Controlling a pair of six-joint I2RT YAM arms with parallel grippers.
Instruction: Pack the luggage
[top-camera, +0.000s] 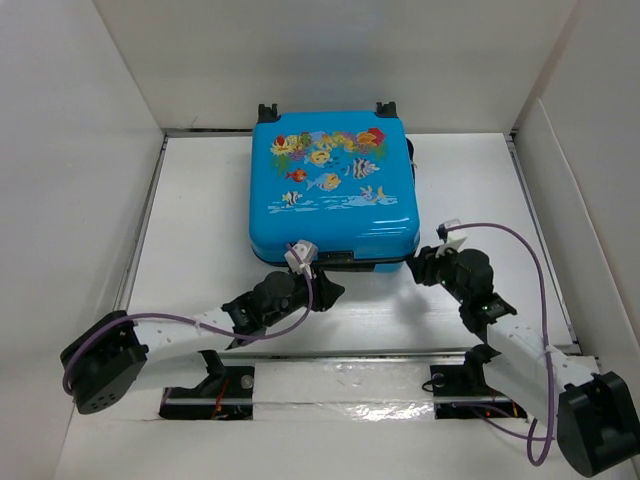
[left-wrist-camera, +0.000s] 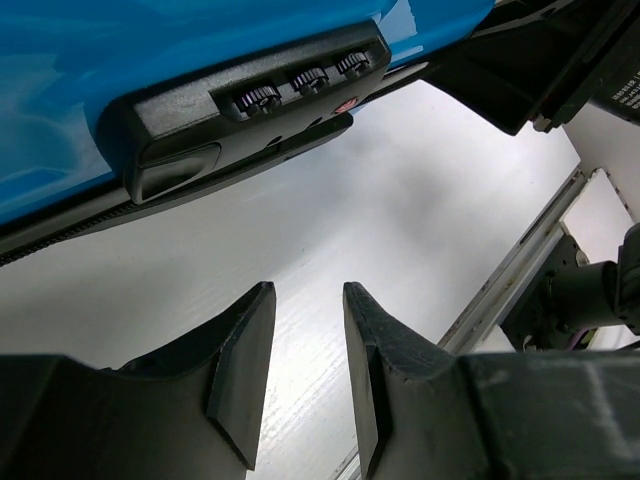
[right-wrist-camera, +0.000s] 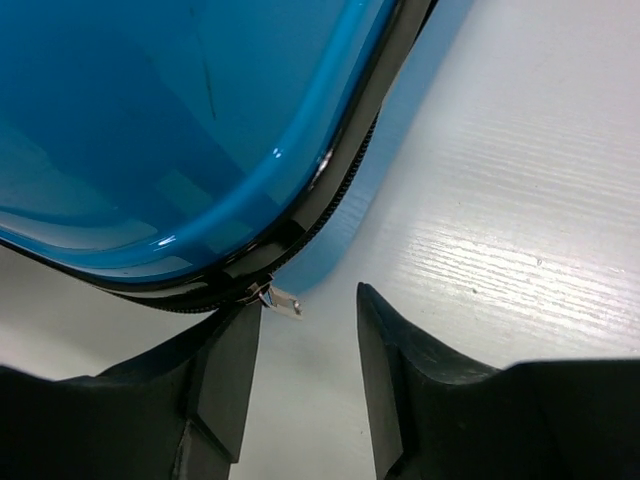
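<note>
Both pincers stand apart and empty. The left pincer (left-wrist-camera: 308, 300) faces the combination lock (left-wrist-camera: 260, 110) on the near edge, and the right pincer (right-wrist-camera: 310, 300) sits just beside the zipper pull (right-wrist-camera: 283, 300) at the near-right corner. The luggage (top-camera: 335, 180) lies flat and closed at the far middle of the counter (top-camera: 200, 220). Packing looks nearly done, though I cannot tell whether it is zipped all round.

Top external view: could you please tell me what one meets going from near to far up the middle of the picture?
In order: silver mounting strip → white table → left gripper, jaws apart → black combination lock → luggage → back wall.
</note>
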